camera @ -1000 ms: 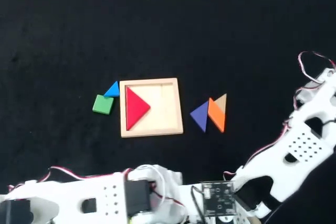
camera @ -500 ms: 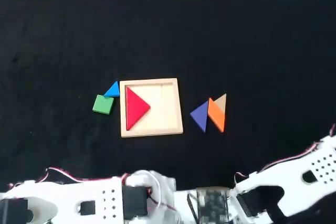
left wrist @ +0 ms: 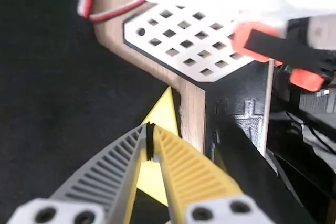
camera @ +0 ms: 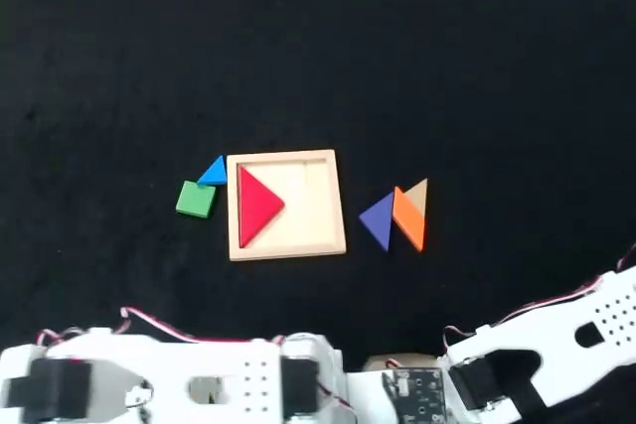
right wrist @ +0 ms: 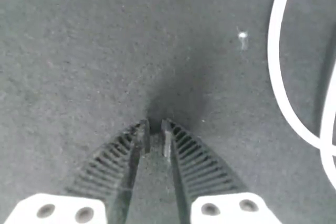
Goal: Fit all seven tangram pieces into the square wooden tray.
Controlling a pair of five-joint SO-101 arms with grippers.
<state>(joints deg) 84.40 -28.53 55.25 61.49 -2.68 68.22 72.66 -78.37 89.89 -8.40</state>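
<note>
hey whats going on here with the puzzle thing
Two robot arms are working on a tangram puzzle. Just the red triangle lies in the wooden tray. The green square and blue triangle lie on one side of it, and the purple triangle, orange piece and tan triangle on the other. Both arms sit at the table's near edge. The left gripper, shut, is over a yellow triangle. The right gripper, slightly open, is over bare cloth.

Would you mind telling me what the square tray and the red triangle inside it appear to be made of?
The square tray looks like pale unfinished wood: light tan, matt, with a raised rim. The red triangle seems painted wood or plastic; its flat, even colour leaves that open.
</note>
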